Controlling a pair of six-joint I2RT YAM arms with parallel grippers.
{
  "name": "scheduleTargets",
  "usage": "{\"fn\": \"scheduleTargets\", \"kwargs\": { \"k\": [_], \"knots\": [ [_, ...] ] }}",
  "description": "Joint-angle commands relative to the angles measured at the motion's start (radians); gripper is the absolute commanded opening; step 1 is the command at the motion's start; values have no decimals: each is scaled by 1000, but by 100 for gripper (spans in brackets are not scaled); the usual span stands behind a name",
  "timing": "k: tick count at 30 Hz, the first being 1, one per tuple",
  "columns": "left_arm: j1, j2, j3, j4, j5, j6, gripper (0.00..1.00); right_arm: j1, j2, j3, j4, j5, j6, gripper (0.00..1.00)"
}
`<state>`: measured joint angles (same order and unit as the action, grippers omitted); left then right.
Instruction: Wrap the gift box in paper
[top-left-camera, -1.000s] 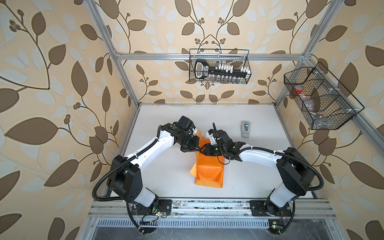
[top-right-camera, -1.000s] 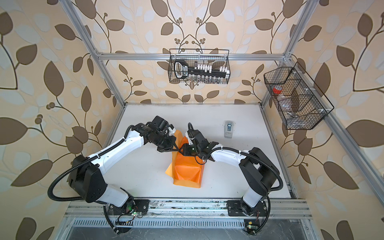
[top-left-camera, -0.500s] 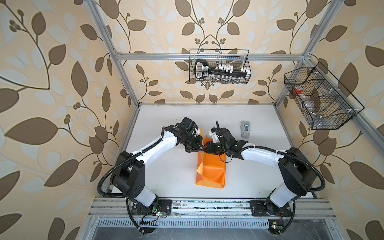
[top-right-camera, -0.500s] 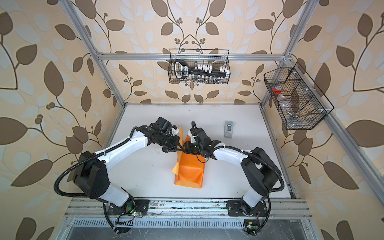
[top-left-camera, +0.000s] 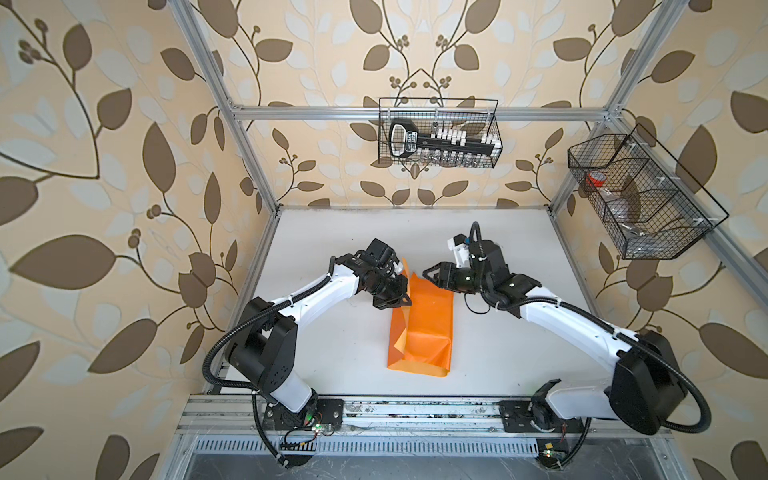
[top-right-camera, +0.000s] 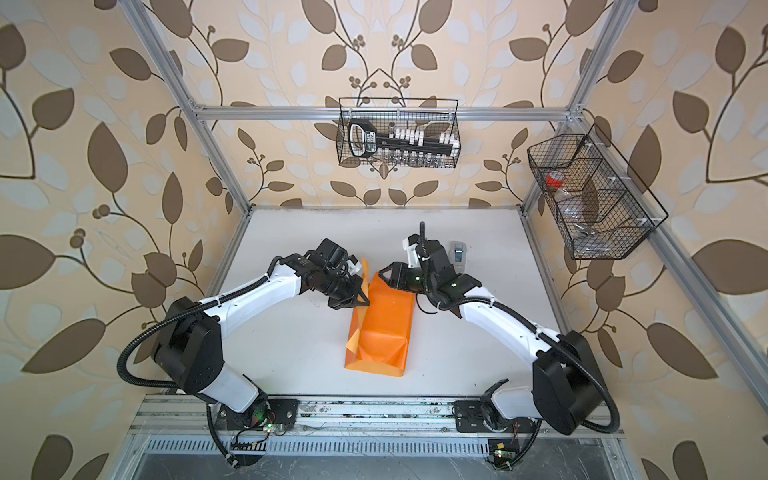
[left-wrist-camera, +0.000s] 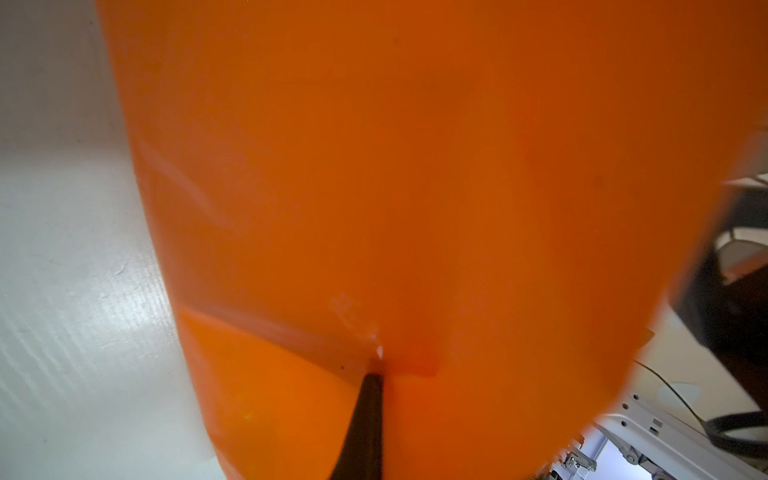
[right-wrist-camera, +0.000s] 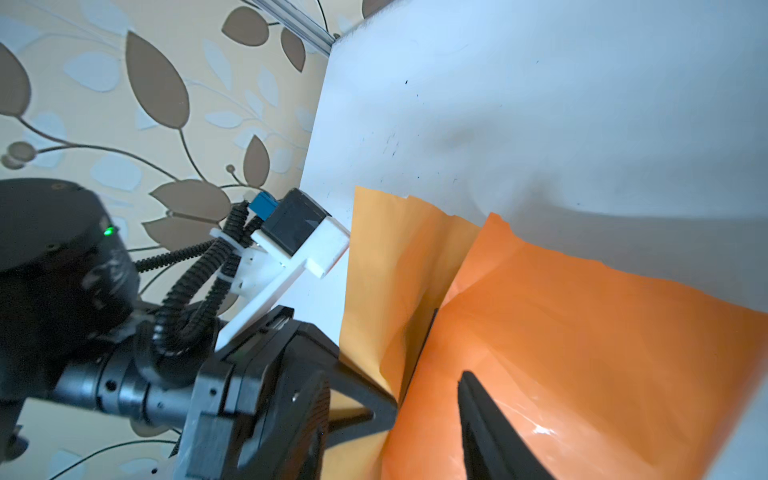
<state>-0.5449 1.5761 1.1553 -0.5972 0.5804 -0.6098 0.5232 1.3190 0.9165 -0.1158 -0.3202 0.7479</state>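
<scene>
I am looking at a large sheet of thin glossy orange wrapping paper (top-left-camera: 424, 328). It is lying folded into a narrow packet near the middle of the white table top (top-left-camera: 332, 353). Its long axis is running from near to far, and both arms are working at its far end. The black gift box is not showing anywhere. I am supposing it is sitting inside the packet, but this is only my guess.

The left gripper (top-left-camera: 401, 301) is standing at the far left corner of the packet. Its two fingers are pressed together on a paler flap of the paper that is rising beside it. In the left wrist view the joined fingertips (left-wrist-camera: 374, 380) are biting into the crease. The right gripper (top-left-camera: 430, 274) is hovering at the far right corner, pointing left over the top of the fold. In the right wrist view only one dark finger (right-wrist-camera: 478, 407) is showing above the paper, but its jaws are apart.

I am judging that the flap must go to the right, over the packet, and that the right gripper is the nearer one to press it down there. The two grippers are almost meeting, so room between them is tight. Near and left of the packet the table is giving open room. A small grey tape dispenser (top-right-camera: 458, 251) is lying just beyond the right wrist, on the far right.
</scene>
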Motion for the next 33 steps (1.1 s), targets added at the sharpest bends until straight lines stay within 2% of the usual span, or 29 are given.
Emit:
{"fn": "scheduleTargets", "kwargs": {
  "k": [1,3,7,8,11,16,24,33],
  "knots": [
    [-10,-11,15,-7,24,4,0,-58,-71,-134,-108,15,-64,50],
    [-10,-14,21,-11,24,7,0,-115,-108,-231,-84,-15,-67,51],
    [-13,-11,33,-19,24,11,0,-205,-154,-392,1,-88,-43,62],
    [-15,-9,36,-23,24,13,0,-212,-159,-414,19,-94,-34,61],
    [-16,-1,41,-27,22,15,0,-217,-144,-455,39,-73,-23,42],
    [-23,2,52,-32,20,14,0,-218,-44,-495,112,-50,-4,28],
    [-28,4,65,-45,22,19,0,-150,71,-466,229,-60,47,26],
    [-54,22,132,-100,26,41,0,-103,5,-422,182,-21,62,26]
  ]
}}
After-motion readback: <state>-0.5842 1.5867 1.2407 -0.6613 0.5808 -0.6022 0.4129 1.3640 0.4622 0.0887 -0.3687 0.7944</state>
